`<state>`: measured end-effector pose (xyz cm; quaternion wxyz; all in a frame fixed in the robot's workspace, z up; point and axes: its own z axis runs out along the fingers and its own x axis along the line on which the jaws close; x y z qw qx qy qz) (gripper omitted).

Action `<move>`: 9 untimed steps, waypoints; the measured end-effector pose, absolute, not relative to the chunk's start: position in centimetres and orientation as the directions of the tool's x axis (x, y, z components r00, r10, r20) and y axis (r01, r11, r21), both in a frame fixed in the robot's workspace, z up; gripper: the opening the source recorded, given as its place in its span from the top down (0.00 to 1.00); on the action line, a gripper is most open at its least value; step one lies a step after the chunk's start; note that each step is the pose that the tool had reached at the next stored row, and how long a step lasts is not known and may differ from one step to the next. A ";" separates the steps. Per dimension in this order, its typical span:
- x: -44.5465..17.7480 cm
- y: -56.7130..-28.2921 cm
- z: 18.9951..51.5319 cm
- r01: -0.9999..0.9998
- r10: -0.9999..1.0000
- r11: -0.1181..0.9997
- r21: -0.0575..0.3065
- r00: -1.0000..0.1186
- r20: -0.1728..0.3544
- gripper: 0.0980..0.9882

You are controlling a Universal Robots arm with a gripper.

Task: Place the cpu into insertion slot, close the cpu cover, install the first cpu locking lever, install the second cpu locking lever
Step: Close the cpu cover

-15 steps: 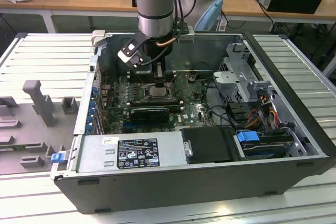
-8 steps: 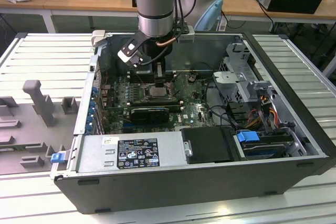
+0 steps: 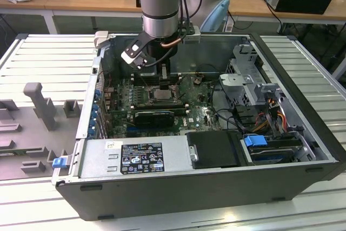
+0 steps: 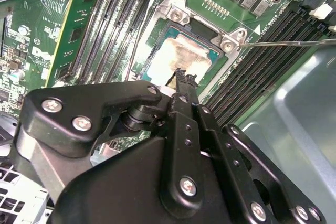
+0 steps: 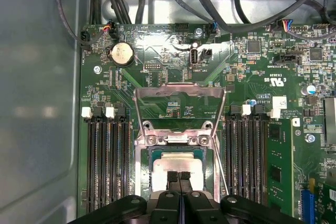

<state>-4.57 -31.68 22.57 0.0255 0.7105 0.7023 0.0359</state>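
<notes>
Two kinds of writing meet your eye: white letters printed on the green board (image 5: 262,82) beside the memory slots (image 5: 249,150), and a black sticker with white print (image 3: 141,158) on the silver power supply box (image 3: 102,160) at the front of the open computer case (image 3: 189,196).

Your cpu (image 5: 176,162) lies flat inside the insertion slot (image 5: 139,167), silver top up, with pale smears on the metal. The cpu cover (image 5: 178,89) is swung up off the slot on its hinge, and the green board shows through its window. One thin locking lever (image 5: 223,174) runs along the side of the slot. In the second wrist view it sticks out as a straight wire from the slot's corner.

Your gripper (image 5: 179,178) hangs right above the cpu, and its fingers are pressed together, tip against tip. You cannot tell from these views whether the tips touch the metal top. In the second wrist view the black body of the gripper stands in front of the near edge of the slot.

Around the slot you find a round coin battery (image 5: 122,53) and black cables (image 5: 210,3) crossing the far edge of the board. In the exterior view, a blue clip (image 3: 255,140) sits by the drive bay. A grey plastic fixture (image 3: 38,101) stands on the slatted table (image 3: 48,52) at the exterior view's left, outside the case.
</notes>
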 end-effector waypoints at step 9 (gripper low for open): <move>-4.6 -31.7 23.2 0.996 1.000 -0.015 0.087 0.014 0.015 0.99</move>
